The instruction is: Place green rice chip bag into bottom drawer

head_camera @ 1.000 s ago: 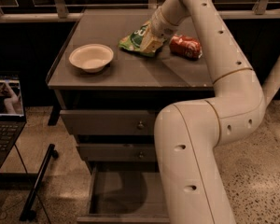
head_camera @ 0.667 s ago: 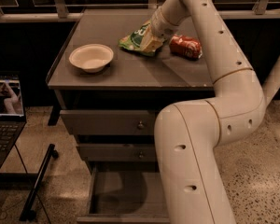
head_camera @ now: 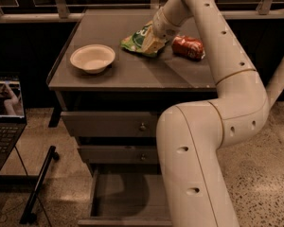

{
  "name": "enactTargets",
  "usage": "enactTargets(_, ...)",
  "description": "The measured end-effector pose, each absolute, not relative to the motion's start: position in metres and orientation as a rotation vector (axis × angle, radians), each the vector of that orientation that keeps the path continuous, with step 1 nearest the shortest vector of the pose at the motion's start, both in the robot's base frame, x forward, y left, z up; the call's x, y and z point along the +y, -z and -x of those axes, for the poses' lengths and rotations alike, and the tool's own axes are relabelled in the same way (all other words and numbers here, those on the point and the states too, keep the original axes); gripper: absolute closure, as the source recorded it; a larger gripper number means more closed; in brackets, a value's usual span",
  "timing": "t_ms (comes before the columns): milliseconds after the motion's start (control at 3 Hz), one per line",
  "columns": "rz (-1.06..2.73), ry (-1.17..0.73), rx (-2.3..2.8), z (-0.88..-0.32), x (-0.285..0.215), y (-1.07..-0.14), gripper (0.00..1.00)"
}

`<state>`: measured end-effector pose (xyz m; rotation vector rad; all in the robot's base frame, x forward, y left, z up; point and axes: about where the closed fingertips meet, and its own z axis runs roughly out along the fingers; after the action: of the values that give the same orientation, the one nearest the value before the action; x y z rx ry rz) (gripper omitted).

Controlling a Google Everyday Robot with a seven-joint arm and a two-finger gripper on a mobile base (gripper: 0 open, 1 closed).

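The green rice chip bag [head_camera: 134, 40] lies on the cabinet top [head_camera: 132, 74], toward the back and middle. My gripper [head_camera: 153, 42] comes down from the arm above and sits on the bag's right end, touching it. The bottom drawer [head_camera: 120, 200] is pulled out and open at floor level below the cabinet front. Its inside shows nothing in it. My arm's large lower links cover the drawer's right part.
A white bowl [head_camera: 92, 58] stands on the left of the cabinet top. A red can [head_camera: 188, 47] lies just right of the gripper. Two upper drawers with small knobs [head_camera: 142, 126] are closed. A laptop [head_camera: 4, 112] on a stand is at the left.
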<state>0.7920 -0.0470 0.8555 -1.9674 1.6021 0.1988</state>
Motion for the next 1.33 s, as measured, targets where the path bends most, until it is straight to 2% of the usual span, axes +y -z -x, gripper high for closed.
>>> enactTargets(667,1.804,-0.291,1.708,-0.754,-0.100,-0.896,1.00)
enactTargets(1000,1.701,-0.242,1.681,-0.726,-0.118,-0.951,1.00)
enactTargets(1333,1.700,-0.227,1.641,-0.706,-0.107,-0.978,0.82)
